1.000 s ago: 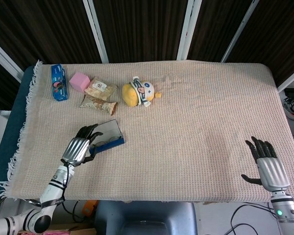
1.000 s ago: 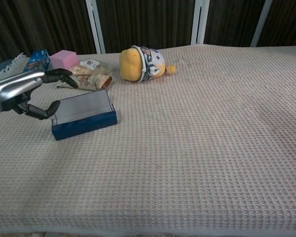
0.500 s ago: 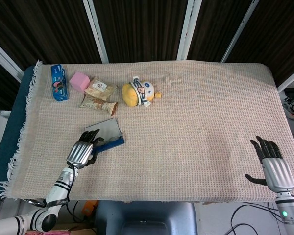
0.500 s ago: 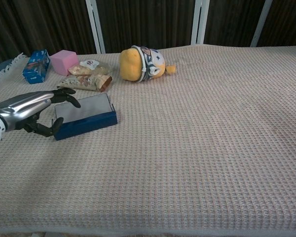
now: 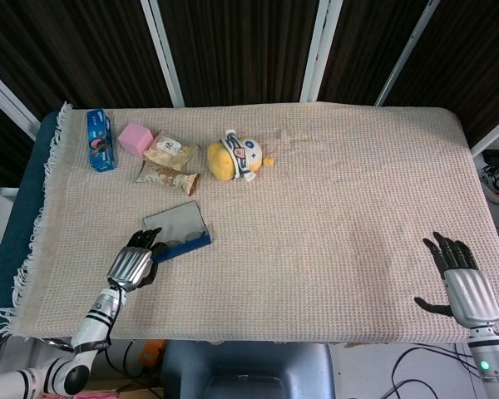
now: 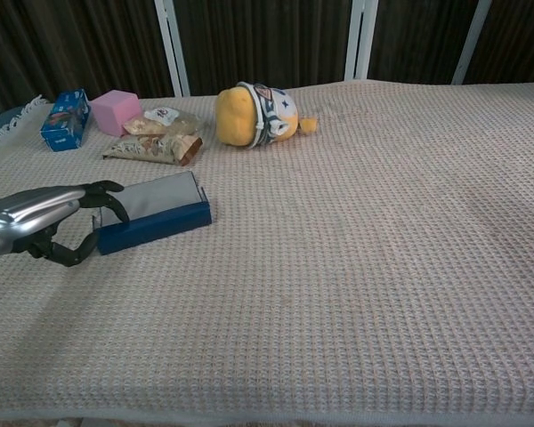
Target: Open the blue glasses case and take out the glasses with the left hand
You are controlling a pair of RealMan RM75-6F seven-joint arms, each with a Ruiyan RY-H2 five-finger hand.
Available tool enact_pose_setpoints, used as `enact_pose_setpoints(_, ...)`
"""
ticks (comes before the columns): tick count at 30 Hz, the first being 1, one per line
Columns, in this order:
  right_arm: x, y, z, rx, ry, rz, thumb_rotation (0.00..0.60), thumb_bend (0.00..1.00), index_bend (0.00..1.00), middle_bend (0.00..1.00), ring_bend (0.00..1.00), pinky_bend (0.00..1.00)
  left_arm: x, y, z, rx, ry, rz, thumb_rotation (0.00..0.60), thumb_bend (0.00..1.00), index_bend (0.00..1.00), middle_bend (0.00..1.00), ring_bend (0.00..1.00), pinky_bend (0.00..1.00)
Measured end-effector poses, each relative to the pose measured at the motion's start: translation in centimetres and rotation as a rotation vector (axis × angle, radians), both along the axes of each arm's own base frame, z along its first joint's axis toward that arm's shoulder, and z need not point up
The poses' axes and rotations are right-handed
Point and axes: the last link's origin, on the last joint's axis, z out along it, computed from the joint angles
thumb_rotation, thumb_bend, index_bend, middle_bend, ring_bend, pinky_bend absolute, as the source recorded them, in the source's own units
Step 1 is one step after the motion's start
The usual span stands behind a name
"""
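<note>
Case (image 5: 178,231) — blue, lid lifted so its grey inner face tilts up and back — lies on the cloth (image 5: 333,208) toward the robot's left, nearer the front edge than the toy (image 5: 234,155), which sits farther back. The left hand (image 5: 134,263) is at the case's near-left end, fingers curled, the thumb below and the others arched over the end in the chest view. Whether they are pinching the glasses or only touching the case rim I cannot tell; the glasses themselves are not clearly visible in either view. The right hand (image 5: 463,283) hovers far from the case over the front right corner of the cloth, fingers spread, holding nothing.

Judging by the raised lid, the opening step looks done and the removal step is in hand. The next move calls for a sure pinch on the frame inside, then a lift up and away from the case without dragging its light body along or knocking the lid shut.

Behind the case lie 2 snack packets (image 5: 168,165); beyond them, a pink block (image 5: 135,138) and a small blue box (image 5: 100,139). All are well apart from the hand's working space — the packets nearest. Nothing blocks a lift toward the robot; the tilted lid is the main thing to avoid.
</note>
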Motion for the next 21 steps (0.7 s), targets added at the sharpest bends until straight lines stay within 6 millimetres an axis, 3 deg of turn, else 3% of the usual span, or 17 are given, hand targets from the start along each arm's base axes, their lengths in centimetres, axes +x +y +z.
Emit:
enact_pose_setpoints(14, 0.2, 0.3, 0.2, 0.007, -0.012, 0.014, 0.6, 0.2, 0.0, 0.0, 0.0, 0.01, -0.1, -4.0, 0.4, -0.068, -0.001, -0.065, 0.6, 0.62, 0.34, 0.0, 0.0, 0.01)
enact_pose_setpoints(21, 0.2, 0.5, 0.5, 0.004, -0.023, 0.023, 0.6, 0.2, 0.0, 0.0, 0.0, 0.01, 0.6, -6.9, 0.4, -0.122, 0.02, -0.117, 0.6, 0.63, 0.35, 0.0, 0.0, 0.01)
